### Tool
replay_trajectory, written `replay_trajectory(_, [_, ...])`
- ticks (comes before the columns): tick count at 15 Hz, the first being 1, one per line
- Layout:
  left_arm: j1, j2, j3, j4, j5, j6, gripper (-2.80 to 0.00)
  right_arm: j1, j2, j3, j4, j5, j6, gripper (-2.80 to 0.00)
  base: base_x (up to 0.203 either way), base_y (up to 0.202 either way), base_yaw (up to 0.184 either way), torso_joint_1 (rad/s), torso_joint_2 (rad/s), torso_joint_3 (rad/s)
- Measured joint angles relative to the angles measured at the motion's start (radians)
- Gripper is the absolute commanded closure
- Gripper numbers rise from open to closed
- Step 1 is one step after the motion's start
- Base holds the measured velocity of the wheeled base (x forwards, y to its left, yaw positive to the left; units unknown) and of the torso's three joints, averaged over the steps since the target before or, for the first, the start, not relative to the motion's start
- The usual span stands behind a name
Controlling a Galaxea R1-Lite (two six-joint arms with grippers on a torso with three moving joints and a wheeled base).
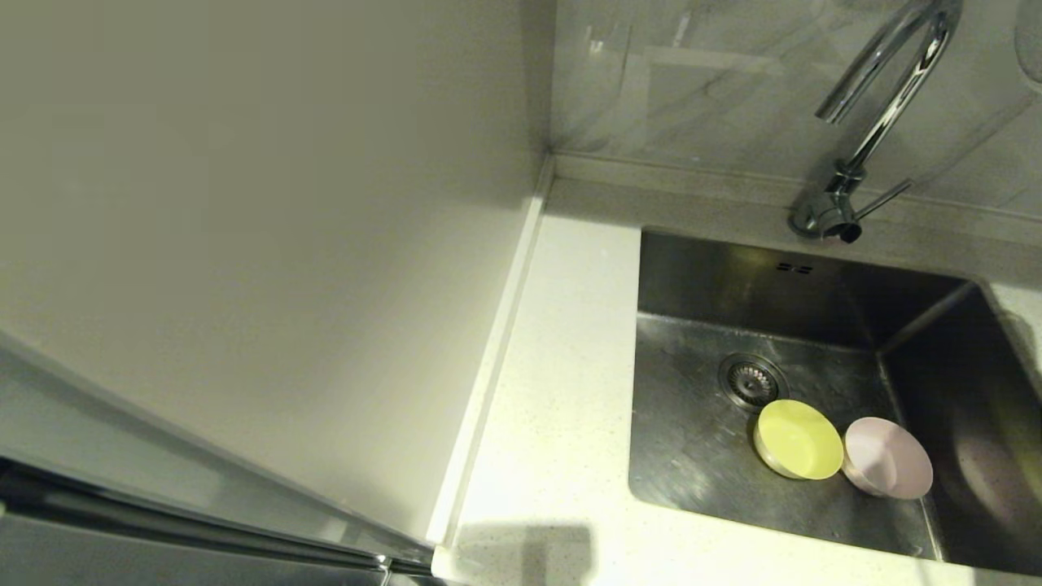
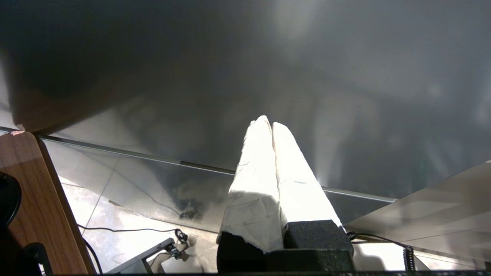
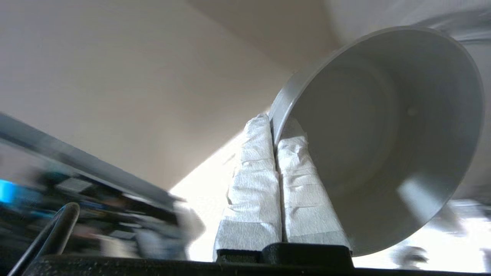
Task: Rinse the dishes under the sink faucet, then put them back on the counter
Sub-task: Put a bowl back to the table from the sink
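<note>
Right gripper (image 3: 274,122) is out of the head view; its wrist view shows the taped white fingers (image 3: 255,184) clamped on the rim of the pale grey-white round bowl (image 3: 383,134), one finger inside the wall, one outside, bowl tilted with its opening toward the camera. Where that bowl hangs over the scene I cannot tell.

Left gripper (image 2: 271,124) is parked low by the cabinet front with a tiled floor below, fingers pressed together, holding nothing.

In the head view, the yellow-green round bowl (image 1: 799,439) and pale pink round bowl (image 1: 887,456) sit touching each other on the floor of the rectangular stainless steel sink (image 1: 692,439), just beside the round metal drain strainer (image 1: 752,380). The tall chrome gooseneck faucet (image 1: 883,98) stands behind the basin; no water visible. The white speckled tabletop (image 1: 562,391) lies left of the sink.

Step in hand, likely: carrying the grey-white bowl, either toward the spout or to the tabletop.

To do it well:
- keep the rim pinch firm, since a thin wet wall can slip;
- move slowly and hold the tilt steady;
- clear the sink edge and spout;
- set it down flat on the tabletop, well away from the sink lip, before letting go.
</note>
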Motion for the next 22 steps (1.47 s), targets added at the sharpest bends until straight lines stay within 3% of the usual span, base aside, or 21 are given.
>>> replay_trajectory(2, [0.0, 0.0, 0.0, 0.0, 0.0, 0.0, 0.0, -0.054, 0.0, 0.045, -0.141, 0.0, -0.052, 0.0, 0.0, 0.0, 0.0, 0.0, 0.0, 0.0])
replay_trajectory(6, [0.0, 0.0, 0.0, 0.0, 0.0, 0.0, 0.0, -0.087, -0.002, 0.1, -0.144, -0.001, -0.054, 0.0, 0.0, 0.0, 0.0, 0.0, 0.0, 0.0])
replay_trajectory(8, [0.0, 0.0, 0.0, 0.0, 0.0, 0.0, 0.0, -0.101, -0.01, 0.129, 0.002, 0.0, -0.044, 0.0, 0.0, 0.0, 0.0, 0.0, 0.0, 0.0])
replay_trajectory(12, [0.0, 0.0, 0.0, 0.0, 0.0, 0.0, 0.0, -0.108, -0.016, 0.005, 0.604, -0.002, -0.036, 0.0, 0.0, 0.0, 0.0, 0.0, 0.0, 0.0])
replay_trajectory(14, [0.0, 0.0, 0.0, 0.0, 0.0, 0.0, 0.0, -0.105, -0.003, -0.041, 0.816, -0.002, -0.031, 0.0, 0.0, 0.0, 0.0, 0.0, 0.0, 0.0])
replay_trajectory(18, [0.0, 0.0, 0.0, 0.0, 0.0, 0.0, 0.0, -0.085, 0.026, -0.115, 1.009, -0.001, -0.04, 0.0, 0.0, 0.0, 0.0, 0.0, 0.0, 0.0])
replay_trajectory(22, [0.0, 0.0, 0.0, 0.0, 0.0, 0.0, 0.0, -0.07, 0.033, -0.115, 0.969, -0.001, -0.045, 0.0, 0.0, 0.0, 0.0, 0.0, 0.0, 0.0])
